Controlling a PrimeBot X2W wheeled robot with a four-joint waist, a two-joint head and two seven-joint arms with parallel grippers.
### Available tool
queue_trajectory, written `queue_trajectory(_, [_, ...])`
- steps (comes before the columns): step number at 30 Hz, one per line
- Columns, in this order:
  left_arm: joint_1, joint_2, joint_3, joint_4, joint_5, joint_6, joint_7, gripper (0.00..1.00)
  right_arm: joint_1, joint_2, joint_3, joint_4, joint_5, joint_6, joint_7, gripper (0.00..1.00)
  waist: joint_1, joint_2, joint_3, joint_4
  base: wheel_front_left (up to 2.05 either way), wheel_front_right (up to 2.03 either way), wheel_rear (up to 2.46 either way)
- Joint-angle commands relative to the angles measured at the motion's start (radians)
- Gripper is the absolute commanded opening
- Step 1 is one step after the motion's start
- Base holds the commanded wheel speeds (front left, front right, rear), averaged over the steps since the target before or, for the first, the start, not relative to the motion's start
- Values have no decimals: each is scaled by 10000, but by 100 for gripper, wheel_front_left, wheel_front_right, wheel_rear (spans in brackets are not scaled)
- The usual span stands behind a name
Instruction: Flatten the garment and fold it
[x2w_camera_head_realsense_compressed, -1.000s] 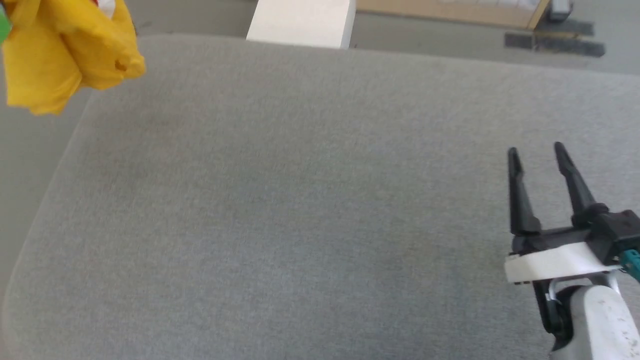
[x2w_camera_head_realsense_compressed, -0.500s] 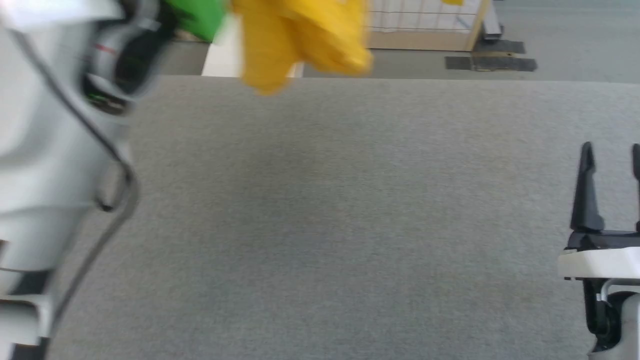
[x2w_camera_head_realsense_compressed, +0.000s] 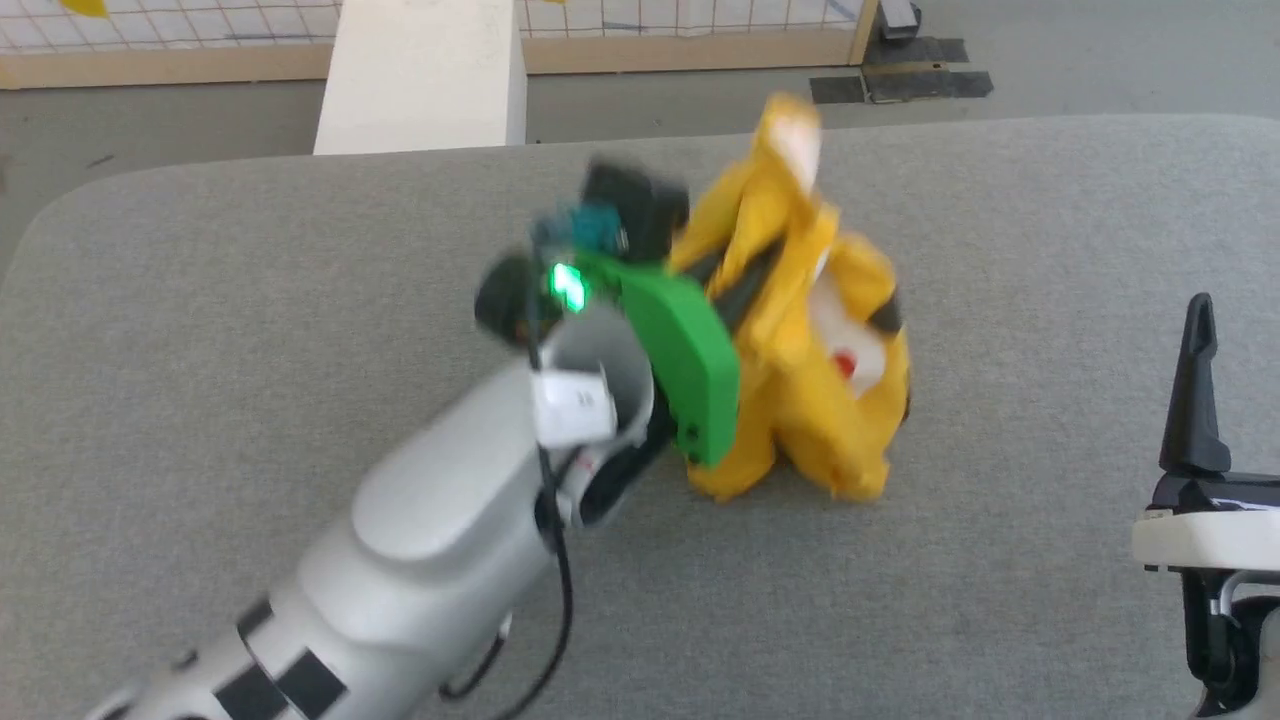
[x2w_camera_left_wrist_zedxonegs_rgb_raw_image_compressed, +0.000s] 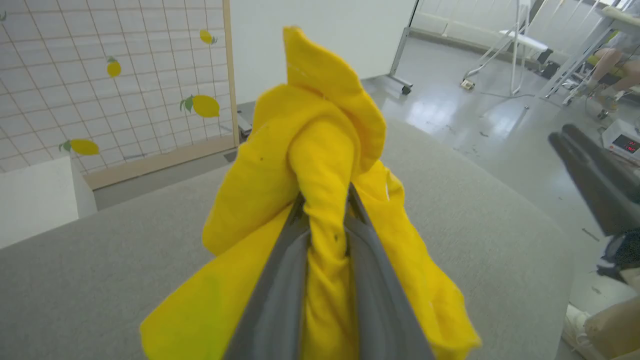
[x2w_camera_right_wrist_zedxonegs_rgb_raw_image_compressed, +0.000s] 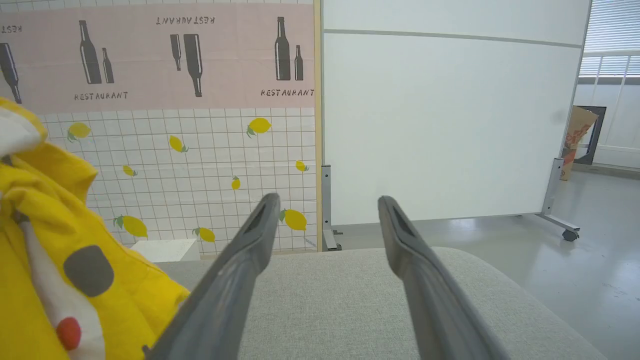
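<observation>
Head view shows the garment (x2w_camera_head_realsense_compressed: 810, 400), a yellow T-shirt with white, black and a red dot showing, bunched in a tall crumpled mass near the middle of the grey table (x2w_camera_head_realsense_compressed: 250, 300). Left claw (x2w_camera_head_realsense_compressed: 745, 280) enters the upper part of the mass from the left; the left wrist view confirms its 2 fingers (x2w_camera_left_wrist_zedxonegs_rgb_raw_image_compressed: 282, 280) are nearly closed, pinching a thick rope of yellow cloth, with more cloth spilling down both sides. Lower folds appear to reach the table, though blur prevents a firm finding on contact. Right claw (x2w_camera_right_wrist_zedxonegs_rgb_raw_image_compressed: 328, 201) stands fully spread and holds nothing; 1 finger (x2w_camera_head_realsense_compressed: 1195, 390) of it shows at the right edge of the head view, well apart from the cloth. Key relation: the garment lies to the left of the right claw, about abreast of its fingers, entering the right wrist view along its left edge, while that claw points past it toward the table's far end. The bunch's long axis runs roughly upright, from the table up to the left claw's grip. Assessment: flattening is not yet started; no hem, sleeve or collar lies spread. The right arm is free, so a 2nd grip would call for a turn leftward to a loose edge. Risk: catching 2 layers at once in so tight a bunch.
</observation>
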Motion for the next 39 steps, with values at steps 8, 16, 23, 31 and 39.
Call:
queue_trajectory(8, [1694, -393, -1007, 2697, -119, -246, 57, 0, 21, -1, 280, 148, 53, -15, -58, 100, 1, -1, 105, -161, 0, 0, 0])
queue_trajectory(16, [1513, -299, 85, 2165, -81, -246, -2135, 100, 319, -1, 321, 384, -81, -15, -58, 100, 1, -1, -413, 242, 0, 0, 0])
queue_trajectory(23, [3090, 1523, 1681, -85, 455, 1166, -4194, 100, 622, -1, 622, 577, -89, -15, -59, 100, 1, -1, -740, 481, 0, 0, 0])
queue_trajectory(31, [6658, 2415, 4389, -3116, 2350, 2231, -4433, 100, 712, -1, 925, 672, -90, -15, -59, 100, 1, -1, -532, 486, 0, 0, 0])
queue_trajectory(39, [9141, 1213, 6533, -4304, 4081, 1409, -4436, 100, 636, -1, 929, 887, -58, -15, -59, 100, 1, -1, -258, 719, 0, 0, 0])
